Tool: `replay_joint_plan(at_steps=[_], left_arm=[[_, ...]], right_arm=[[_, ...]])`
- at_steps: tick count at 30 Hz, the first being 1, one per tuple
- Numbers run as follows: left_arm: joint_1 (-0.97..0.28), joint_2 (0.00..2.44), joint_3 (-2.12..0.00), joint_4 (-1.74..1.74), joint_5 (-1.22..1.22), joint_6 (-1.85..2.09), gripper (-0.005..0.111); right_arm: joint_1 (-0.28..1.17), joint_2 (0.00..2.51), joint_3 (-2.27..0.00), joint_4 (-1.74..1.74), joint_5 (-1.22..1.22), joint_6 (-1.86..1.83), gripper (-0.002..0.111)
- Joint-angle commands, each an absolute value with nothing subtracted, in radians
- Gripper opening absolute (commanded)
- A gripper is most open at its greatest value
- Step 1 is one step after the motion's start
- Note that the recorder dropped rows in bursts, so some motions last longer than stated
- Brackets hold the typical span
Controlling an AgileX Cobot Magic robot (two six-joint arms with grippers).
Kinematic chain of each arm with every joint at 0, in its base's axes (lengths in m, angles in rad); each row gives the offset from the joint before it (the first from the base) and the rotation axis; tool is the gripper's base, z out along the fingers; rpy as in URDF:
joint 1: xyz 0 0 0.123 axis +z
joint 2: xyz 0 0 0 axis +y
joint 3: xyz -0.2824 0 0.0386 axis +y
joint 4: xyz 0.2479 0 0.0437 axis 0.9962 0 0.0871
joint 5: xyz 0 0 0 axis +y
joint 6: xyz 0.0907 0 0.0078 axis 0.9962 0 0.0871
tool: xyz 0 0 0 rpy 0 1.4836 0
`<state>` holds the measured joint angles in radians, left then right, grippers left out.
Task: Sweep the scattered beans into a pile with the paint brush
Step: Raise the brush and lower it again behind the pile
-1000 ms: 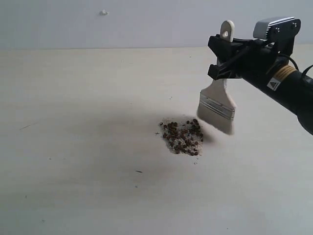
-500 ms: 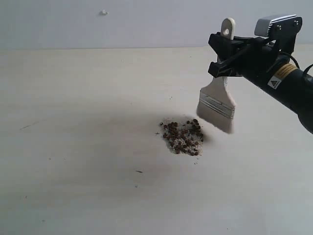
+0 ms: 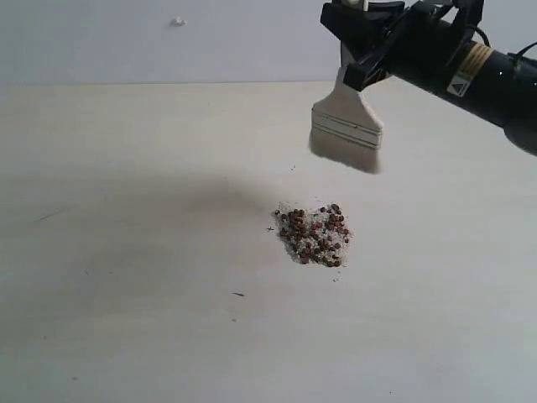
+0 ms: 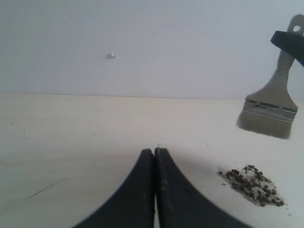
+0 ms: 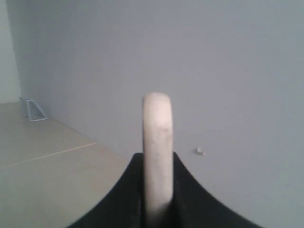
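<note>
Below the right gripper, in the exterior view, the paint brush hangs bristles-down, clamped by its handle and held clear of the table. The pile lies lower still, apart from the bristles. A steep or fast stroke coming back down could scatter it again. In the left wrist view, the left gripper is closed on nothing, with the pile ahead of its tips and well apart. In the right wrist view only the handle shows, pinched between the jaws; a loose hold could let it twist on contact.
</note>
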<state>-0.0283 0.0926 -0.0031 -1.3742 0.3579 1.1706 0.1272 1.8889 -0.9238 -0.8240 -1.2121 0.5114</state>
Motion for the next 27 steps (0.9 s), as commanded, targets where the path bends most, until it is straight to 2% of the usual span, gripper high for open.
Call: replay_joint_plan(at_steps=[1, 12, 27], left_arm=[[-0.034, 0.094, 0.0, -1.374, 0.359, 1.175, 0.0], [-0.034, 0.094, 0.0, -1.374, 0.359, 1.175, 0.0], [-0.034, 0.094, 0.0, -1.374, 0.359, 1.175, 0.0]], right_arm=[[0.057, 1.966, -1.01, -0.988, -1.221, 0.641, 0.0], [0.012, 2.159, -1.162, -1.081, -1.221, 0.735, 0.0], [0.012, 2.178, -1.185, -1.226, -1.221, 0.84, 0.0]])
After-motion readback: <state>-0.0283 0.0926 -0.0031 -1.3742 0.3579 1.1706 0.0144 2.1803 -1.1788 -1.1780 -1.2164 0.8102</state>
